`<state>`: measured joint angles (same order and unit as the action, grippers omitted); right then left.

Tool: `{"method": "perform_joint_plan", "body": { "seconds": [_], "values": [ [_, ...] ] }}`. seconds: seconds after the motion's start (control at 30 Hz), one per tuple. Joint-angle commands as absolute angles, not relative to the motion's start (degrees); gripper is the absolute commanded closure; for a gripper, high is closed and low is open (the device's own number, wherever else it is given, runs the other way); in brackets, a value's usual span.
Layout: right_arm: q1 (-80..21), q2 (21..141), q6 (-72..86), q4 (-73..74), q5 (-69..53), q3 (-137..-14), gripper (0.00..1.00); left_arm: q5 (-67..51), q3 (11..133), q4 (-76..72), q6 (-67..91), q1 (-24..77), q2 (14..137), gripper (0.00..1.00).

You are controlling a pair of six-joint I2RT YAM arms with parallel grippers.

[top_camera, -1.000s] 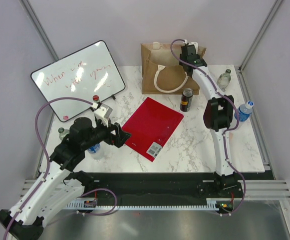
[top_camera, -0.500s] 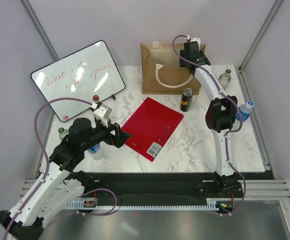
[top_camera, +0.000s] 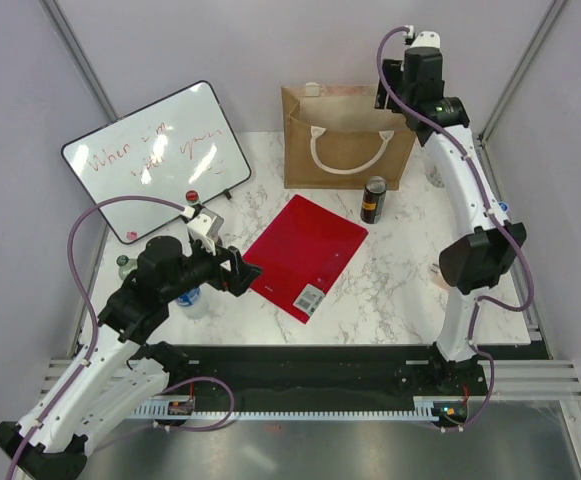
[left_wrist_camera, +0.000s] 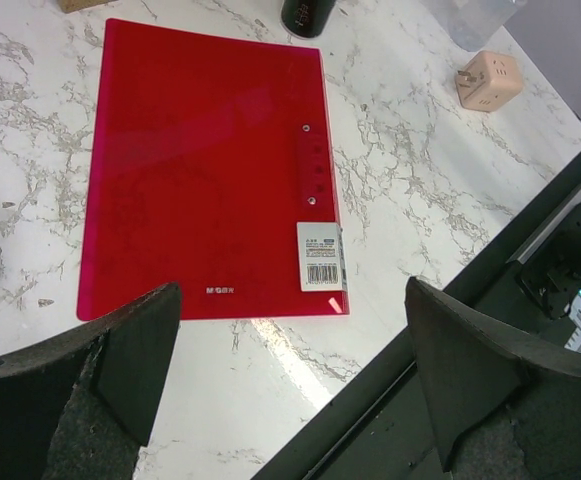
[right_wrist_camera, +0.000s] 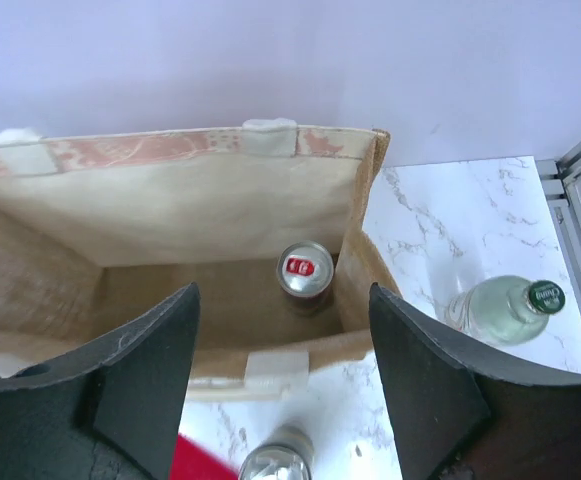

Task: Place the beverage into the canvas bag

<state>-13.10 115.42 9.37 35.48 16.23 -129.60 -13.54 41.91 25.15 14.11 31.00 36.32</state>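
The canvas bag (top_camera: pixel 348 150) is rough, matt woven tan cloth with a smoother pale lining, the can (right_wrist_camera: pixel 306 270) inside it has a shiny metal top, the red folder (left_wrist_camera: pixel 200 170) is glossy translucent plastic, and the tabletop (left_wrist_camera: pixel 410 200) is smooth, grey-veined white marble-look with a faint sheen.

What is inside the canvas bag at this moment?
One red-topped can stands upright on the floor of the canvas bag, near one side wall. The right fingers cover part of the floor at the other end.
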Motion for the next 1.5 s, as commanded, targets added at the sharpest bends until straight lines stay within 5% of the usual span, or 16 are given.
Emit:
{"method": "perform_joint_plan", "body": {
  "seconds": [0.0, 0.33, 0.5, 1.47],
  "values": [
    [-13.0, 107.5, 11.2, 39.1, 11.5, -125.4, 0.24, -12.5, 42.3, 23.7, 13.7, 31.2, 35.9, 0.00],
    [-14.1, 92.0, 16.0, 43.7, 6.8, -100.0, 0.04, -11.4, 42.5, 24.1, 13.8, 31.2, 35.7, 0.00],
    [-16.7, 89.5, 15.2, 41.8, 8.6, -89.6, 0.02, -12.7, 42.5, 23.9, 13.8, 31.3, 35.9, 0.00],
    [-18.6, 106.1, 2.7, 28.7, 15.6, -88.0, 0.07, -12.6, 42.2, 23.6, 13.4, 31.3, 35.8, 0.00]
  ]
}}
